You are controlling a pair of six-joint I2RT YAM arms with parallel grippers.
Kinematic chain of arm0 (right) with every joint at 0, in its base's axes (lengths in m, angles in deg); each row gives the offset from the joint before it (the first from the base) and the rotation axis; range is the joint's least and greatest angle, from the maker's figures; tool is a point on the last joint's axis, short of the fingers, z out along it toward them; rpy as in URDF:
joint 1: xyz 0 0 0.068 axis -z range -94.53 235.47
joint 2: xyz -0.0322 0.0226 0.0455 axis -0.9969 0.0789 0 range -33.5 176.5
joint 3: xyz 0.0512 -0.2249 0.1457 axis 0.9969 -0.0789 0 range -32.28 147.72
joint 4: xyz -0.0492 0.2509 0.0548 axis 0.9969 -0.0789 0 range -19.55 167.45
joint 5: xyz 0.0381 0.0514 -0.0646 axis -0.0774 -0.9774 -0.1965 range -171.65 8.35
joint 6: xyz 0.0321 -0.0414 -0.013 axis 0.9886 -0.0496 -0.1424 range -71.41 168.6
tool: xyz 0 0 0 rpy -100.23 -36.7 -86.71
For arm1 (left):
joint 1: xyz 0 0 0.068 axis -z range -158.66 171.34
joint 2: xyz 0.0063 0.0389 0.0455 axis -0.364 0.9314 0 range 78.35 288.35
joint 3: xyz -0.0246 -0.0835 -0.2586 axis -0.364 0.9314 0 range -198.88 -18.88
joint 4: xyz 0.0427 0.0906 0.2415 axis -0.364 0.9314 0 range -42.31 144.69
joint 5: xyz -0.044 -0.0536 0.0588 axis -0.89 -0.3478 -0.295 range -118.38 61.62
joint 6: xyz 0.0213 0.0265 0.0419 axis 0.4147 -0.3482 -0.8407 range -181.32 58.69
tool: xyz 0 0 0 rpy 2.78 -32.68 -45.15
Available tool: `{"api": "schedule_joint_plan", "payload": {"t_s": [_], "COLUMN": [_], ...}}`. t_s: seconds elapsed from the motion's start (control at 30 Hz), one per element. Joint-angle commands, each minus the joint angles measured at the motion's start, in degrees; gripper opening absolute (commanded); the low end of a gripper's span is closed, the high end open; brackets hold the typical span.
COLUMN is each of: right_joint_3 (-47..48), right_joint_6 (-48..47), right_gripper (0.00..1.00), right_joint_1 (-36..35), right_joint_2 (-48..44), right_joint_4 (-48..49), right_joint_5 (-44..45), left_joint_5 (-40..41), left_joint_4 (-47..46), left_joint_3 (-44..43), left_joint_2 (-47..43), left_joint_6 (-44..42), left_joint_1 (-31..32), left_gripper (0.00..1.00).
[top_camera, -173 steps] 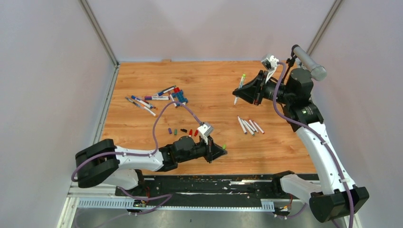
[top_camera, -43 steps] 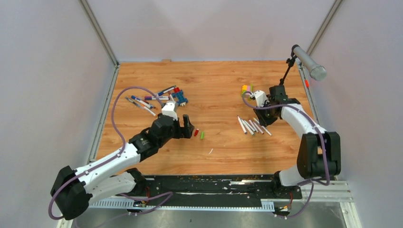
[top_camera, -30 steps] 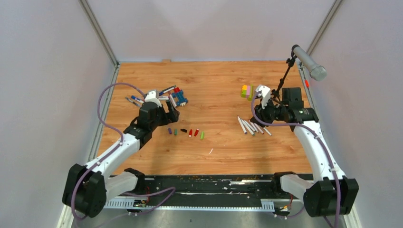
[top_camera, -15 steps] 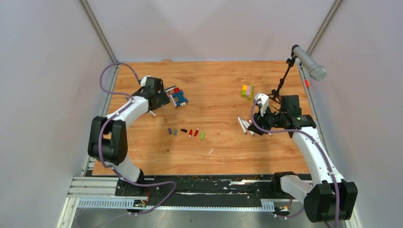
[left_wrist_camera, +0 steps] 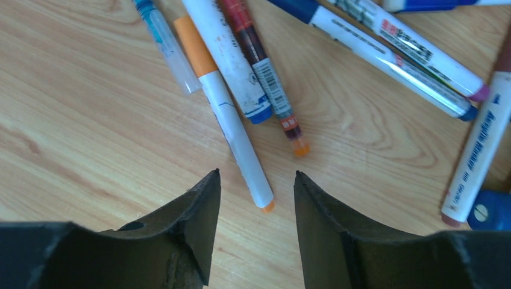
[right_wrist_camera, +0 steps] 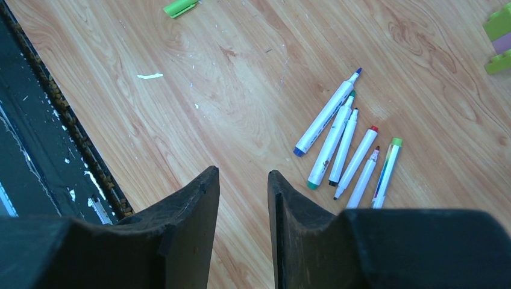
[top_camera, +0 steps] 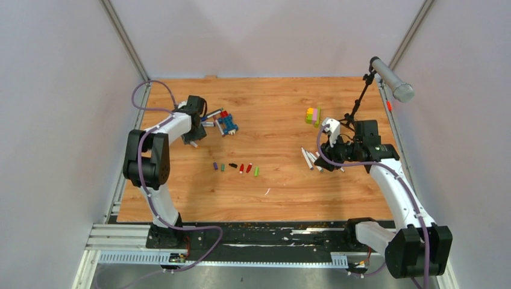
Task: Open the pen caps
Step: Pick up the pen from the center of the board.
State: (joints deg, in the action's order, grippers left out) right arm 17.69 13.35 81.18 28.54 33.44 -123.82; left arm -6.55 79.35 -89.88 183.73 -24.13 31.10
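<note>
Caps off: six caps (top_camera: 235,167) lie loose in a short row on the table (top_camera: 277,192), left of centre and well apart from both grippers. The green cap (right_wrist_camera: 179,7) is at the right end of the row.
Bare pens: six bare pens (right_wrist_camera: 346,150) lie side by side with their tips exposed, right of centre and near the right gripper.
Capped pens: several capped pens (left_wrist_camera: 385,57) lie in a loose crossed pile at the far left of the table, just beside the brick figure (top_camera: 227,122).
Progress: judged roughly half done, with six pens opened and the left pile left to open.
Left gripper: the left gripper (left_wrist_camera: 256,173) is low over the pile with its jaws apart. The end of the orange pen (left_wrist_camera: 232,129) lies between them and nothing is gripped.
Right gripper: the right gripper (right_wrist_camera: 242,170) is above bare table with a narrow gap between its jaws and nothing held.
Step in hand: judged to be the pick-up of the orange pen.
Containers: none is in view. Caps and pens all rest directly on the table.
Other items: the block stack (top_camera: 312,115) stands beyond the bare pens and apart from them.
</note>
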Motion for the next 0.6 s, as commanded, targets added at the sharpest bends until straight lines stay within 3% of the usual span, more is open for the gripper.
{"api": "schedule_joint_plan", "payload": {"t_s": [0.0,0.2,0.33,0.57], "right_joint_3": [1.3,1.2,1.2,1.4], "right_joint_6": [-1.5,-1.4,-1.6,-1.6], "right_gripper": [0.36,0.36,0.36,0.37], "right_joint_1": [0.2,0.2,0.2,0.2], "right_joint_2": [0.7,0.8,1.1,0.9], "right_joint_4": [1.1,1.1,1.1,0.9], "right_joint_5": [0.0,0.2,0.3,0.5], "left_joint_5": [-1.4,-1.9,-2.9,-3.3], "left_joint_4": [0.0,-0.2,0.2,1.1], "left_joint_3": [-2.3,-2.5,-3.3,-3.2], "left_joint_2": [1.6,3.1,4.5,5.3], "left_joint_6": [0.9,0.4,-0.1,-0.6], "left_joint_1": [-1.5,-2.5,-3.2,-3.5], "left_gripper": [0.52,0.45,0.35,0.29]}}
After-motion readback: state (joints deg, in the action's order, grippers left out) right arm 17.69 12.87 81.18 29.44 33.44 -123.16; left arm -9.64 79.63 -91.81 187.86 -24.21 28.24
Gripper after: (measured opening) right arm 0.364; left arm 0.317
